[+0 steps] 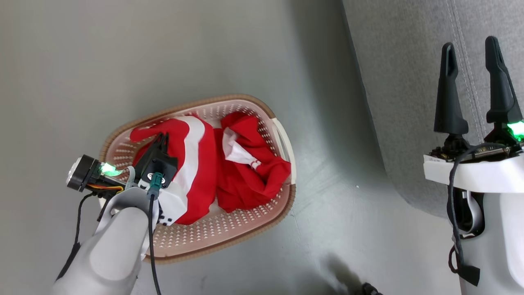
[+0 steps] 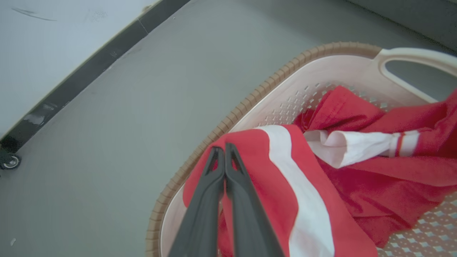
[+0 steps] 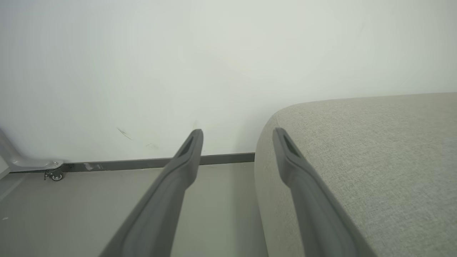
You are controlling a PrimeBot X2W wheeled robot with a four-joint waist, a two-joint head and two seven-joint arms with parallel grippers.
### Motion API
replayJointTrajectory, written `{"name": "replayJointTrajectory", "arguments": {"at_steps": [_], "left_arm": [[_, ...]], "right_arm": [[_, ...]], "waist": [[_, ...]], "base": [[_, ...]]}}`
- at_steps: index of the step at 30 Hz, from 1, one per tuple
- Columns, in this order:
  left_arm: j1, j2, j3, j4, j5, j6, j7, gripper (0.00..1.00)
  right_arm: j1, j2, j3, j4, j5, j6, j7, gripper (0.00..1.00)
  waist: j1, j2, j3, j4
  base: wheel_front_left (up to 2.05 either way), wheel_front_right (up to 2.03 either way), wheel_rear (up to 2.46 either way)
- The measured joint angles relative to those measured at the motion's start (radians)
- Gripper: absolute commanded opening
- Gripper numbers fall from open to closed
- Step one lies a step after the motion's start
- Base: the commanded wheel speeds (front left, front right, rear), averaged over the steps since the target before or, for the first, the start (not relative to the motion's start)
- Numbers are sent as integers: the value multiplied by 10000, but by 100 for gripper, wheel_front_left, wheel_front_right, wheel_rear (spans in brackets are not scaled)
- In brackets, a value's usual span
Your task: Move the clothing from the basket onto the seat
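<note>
Lifting clothing (image 2: 375, 185) from the basket (image 2: 250, 101), left gripper (image 2: 221, 150) clenched, right gripper (image 1: 470, 43) wide open beside the seat (image 1: 401, 82)

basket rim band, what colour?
The rim band is brown and ribbed, on a cream-white perforated basket. Best seen in the left wrist view.

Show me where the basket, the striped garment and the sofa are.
basket (image 1: 229, 99), head view, far brown rim.
striped garment (image 1: 192, 164), head view, its white stripe.
sofa (image 3: 375, 160), right wrist view, top of the cushion.
</note>
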Motion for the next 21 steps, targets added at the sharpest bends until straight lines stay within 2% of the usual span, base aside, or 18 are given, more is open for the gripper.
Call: {"name": "replayJointTrajectory", "arguments": {"at_steps": [12,21], "left_arm": [[802,-144,702,-1875,-612,800,-115,0],[1304,-58,863,-3605,-859,961,-127,0]], "right_arm": [[-69,-35,-44,217,-614,0,-2,100],[-26,-199,136,477,-865,0,-2,100]], "waist": [[0,0,-1031,643],[0,0,-1929,1111]], "base": [[0,0,0],[0,0,0]]}}
